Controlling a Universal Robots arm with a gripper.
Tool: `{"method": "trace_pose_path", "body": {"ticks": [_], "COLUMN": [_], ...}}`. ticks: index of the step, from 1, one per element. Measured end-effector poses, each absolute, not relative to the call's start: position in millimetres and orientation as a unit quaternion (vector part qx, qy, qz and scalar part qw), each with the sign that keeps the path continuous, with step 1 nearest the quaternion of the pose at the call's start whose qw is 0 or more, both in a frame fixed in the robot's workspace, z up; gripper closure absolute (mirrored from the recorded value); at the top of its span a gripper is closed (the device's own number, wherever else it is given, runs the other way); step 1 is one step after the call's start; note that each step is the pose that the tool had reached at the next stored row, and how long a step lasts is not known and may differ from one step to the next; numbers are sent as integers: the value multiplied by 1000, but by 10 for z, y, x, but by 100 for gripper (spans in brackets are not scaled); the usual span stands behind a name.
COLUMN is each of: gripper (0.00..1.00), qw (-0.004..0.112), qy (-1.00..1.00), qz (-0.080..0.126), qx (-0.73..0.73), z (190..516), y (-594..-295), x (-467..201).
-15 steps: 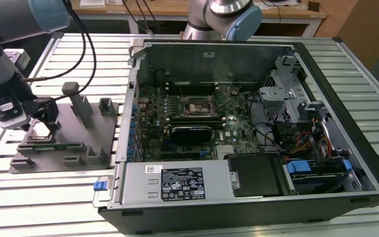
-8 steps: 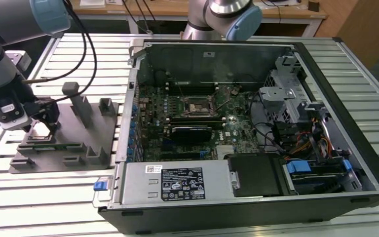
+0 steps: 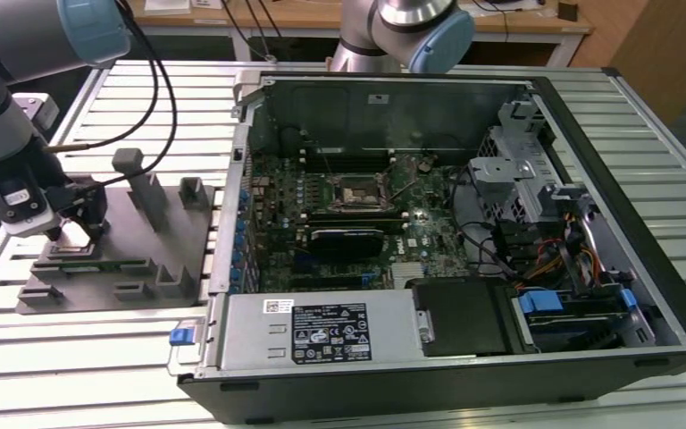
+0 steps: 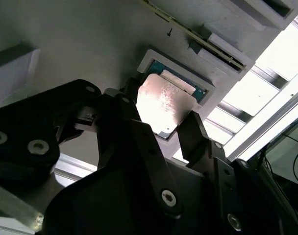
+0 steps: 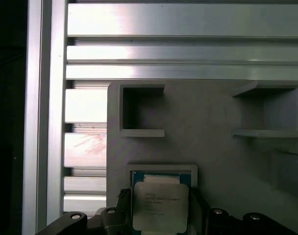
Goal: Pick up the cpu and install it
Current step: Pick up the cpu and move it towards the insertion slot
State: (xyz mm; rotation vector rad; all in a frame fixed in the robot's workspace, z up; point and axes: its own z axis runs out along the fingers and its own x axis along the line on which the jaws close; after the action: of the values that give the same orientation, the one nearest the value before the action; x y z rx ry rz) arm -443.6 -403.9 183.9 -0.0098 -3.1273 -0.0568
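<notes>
The cpu [image 4: 164,102], a silvery square chip, sits between my gripper's [image 4: 161,113] two black fingers [image 4: 194,133], which are not yet closed on it. It still rests in a pocket [image 5: 161,173] in the grey fixture plate [image 3: 140,264]. In the first wrist view the cpu [image 5: 160,205] shows its printed top, with the gripper [image 5: 160,211] on both sides of it. In the exterior view the gripper [image 3: 72,234] stands over the plate at the exterior view's left. The motherboard's socket [image 3: 355,192] lies inside the open computer case [image 3: 629,206].
The grey plate carries upright blocks [image 3: 140,183] and slots [image 5: 141,110] close to the gripper. Slatted aluminium table [image 3: 117,384] surrounds it. The case's metal wall [image 3: 230,206] stands between plate and motherboard. A second robot arm's base [image 3: 409,31] is at the back.
</notes>
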Motion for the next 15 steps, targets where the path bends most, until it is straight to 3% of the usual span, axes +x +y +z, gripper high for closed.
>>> {"method": "trace_pose_path", "body": {"ticks": [1,2,15], "gripper": [37,44,44], "qw": [7,7,7], "qy": [-1000,-1000,-1000], "qz": [-18,-18,-15], "qx": [-3,-3,-3], "z": [1839,1840,1851], "y": [-4039,-4039,-4038], "x": [-4435,-4434,-4433]}}
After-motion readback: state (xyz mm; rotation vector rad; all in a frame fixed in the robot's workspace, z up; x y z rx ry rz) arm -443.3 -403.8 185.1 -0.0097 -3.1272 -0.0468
